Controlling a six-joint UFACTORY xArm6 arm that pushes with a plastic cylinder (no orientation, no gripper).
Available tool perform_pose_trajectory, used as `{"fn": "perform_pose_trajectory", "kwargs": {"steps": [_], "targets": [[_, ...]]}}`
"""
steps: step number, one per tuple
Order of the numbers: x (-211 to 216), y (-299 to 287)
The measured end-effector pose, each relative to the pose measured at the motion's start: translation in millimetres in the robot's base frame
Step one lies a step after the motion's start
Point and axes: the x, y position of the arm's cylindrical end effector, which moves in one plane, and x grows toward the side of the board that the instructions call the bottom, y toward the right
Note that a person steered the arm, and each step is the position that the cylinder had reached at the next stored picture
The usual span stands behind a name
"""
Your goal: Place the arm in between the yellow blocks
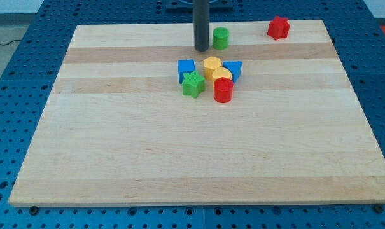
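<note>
The wooden desk (198, 159) fills most of the view, bare over its lower half, with every block gathered toward the view's top. No pincer shows here: the arm ends in a dark rod, and my tip (201, 49) rests on the desk near the top edge, just to the left of the green cylinder (220, 38).

Below the tip sits a tight cluster. The two yellow blocks, the task's things, are at its centre: a yellow hexagon (212, 65) and, touching it toward the lower right, a second yellow block (222, 76) whose shape I cannot make out. They are hemmed in by a blue cube (186, 69) on the left, a blue block (233, 68) on the right, a green star (193, 84) and a red cylinder (223, 91) below. A red block (278, 27) stands well apart at the top right.

Since the yellows touch, the tip would probably have to wedge them apart; it is not yet between them.
</note>
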Motion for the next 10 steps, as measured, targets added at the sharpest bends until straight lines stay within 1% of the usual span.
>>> {"fn": "perform_pose_trajectory", "kwargs": {"steps": [1,2,3,4,5,6,7,8,9,10], "targets": [[-9,63],[-18,104],[-18,83],[-3,29],[26,15],[28,15],[44,47],[61,110],[86,158],[102,153]]}}
